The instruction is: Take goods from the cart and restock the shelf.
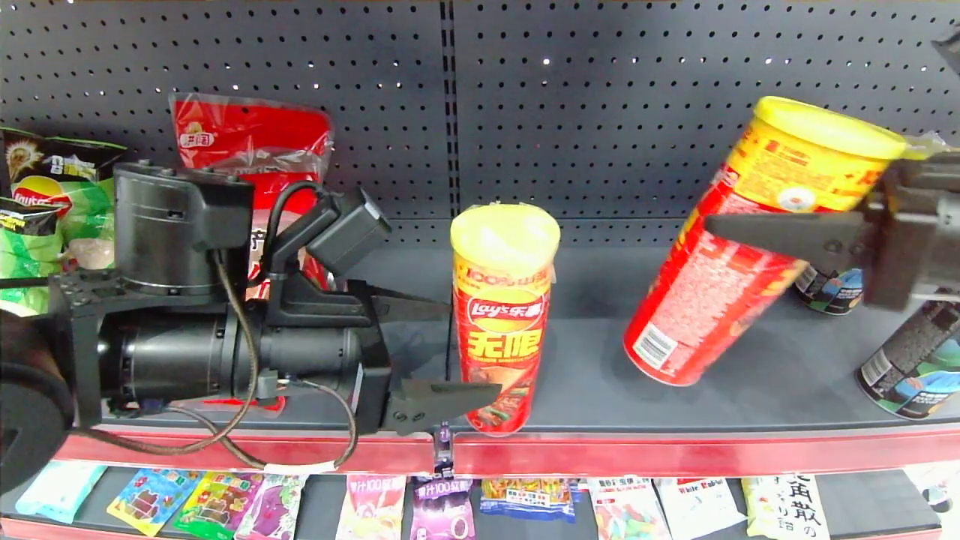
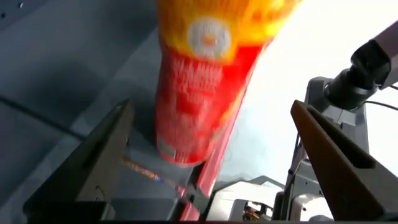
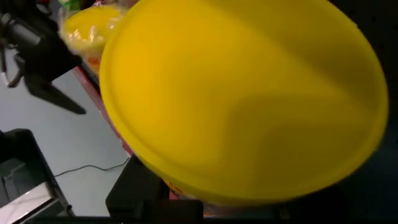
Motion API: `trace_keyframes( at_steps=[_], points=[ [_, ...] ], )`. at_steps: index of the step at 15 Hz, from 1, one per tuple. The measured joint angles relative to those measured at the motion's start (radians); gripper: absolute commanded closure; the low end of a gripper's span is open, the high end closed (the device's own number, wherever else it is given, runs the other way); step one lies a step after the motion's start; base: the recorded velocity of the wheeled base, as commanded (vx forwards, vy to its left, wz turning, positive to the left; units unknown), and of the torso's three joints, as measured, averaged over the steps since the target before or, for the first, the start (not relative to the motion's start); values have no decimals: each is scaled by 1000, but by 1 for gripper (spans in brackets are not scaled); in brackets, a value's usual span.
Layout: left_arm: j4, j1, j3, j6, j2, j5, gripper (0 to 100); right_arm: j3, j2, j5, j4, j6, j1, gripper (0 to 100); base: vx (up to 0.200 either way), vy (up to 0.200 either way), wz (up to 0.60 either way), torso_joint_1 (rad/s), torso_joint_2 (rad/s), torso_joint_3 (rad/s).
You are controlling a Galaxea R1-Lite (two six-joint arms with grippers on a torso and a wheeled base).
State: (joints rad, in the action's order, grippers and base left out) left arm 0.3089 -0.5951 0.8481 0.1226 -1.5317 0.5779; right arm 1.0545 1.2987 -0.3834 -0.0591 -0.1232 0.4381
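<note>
A tall red chips can (image 1: 501,319) with a yellow lid stands upright near the shelf's (image 1: 750,405) front edge, at the middle. My left gripper (image 1: 475,347) is open, one finger behind the can's left side and one in front, neither pressing it. The left wrist view has this can (image 2: 199,93) between the wide-spread fingers (image 2: 106,155). A second red chips can (image 1: 742,247) hangs tilted above the shelf on the right, with my right gripper (image 1: 750,232) shut on its upper part. Its yellow lid (image 3: 242,99) looms in the right wrist view, with the standing can (image 3: 93,25) beyond.
A red snack bag (image 1: 251,142) and a green chips bag (image 1: 52,202) lean at the back left. Two dark cans (image 1: 832,289) (image 1: 911,375) stand at the far right. A pegboard wall backs the shelf. Several packets (image 1: 450,510) fill the lower shelf.
</note>
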Motion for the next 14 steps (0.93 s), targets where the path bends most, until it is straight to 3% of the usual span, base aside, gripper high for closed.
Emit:
trace_keyframes(
  at_steps=[4,8,14],
  points=[
    [0,66,-110,0,88,4,0,162,204,-1,-1,-23,1,100,0,0,0,0,0,0],
    [-1,171,-213,-1,180,8,0,325,383,-4,-1,-60,20,100,0,0,0,0,0,0],
    [-1,270,-246,-3,241,7,0,580,609,-3,10,-67,64,100,0,0,0,0,0,0]
  ],
)
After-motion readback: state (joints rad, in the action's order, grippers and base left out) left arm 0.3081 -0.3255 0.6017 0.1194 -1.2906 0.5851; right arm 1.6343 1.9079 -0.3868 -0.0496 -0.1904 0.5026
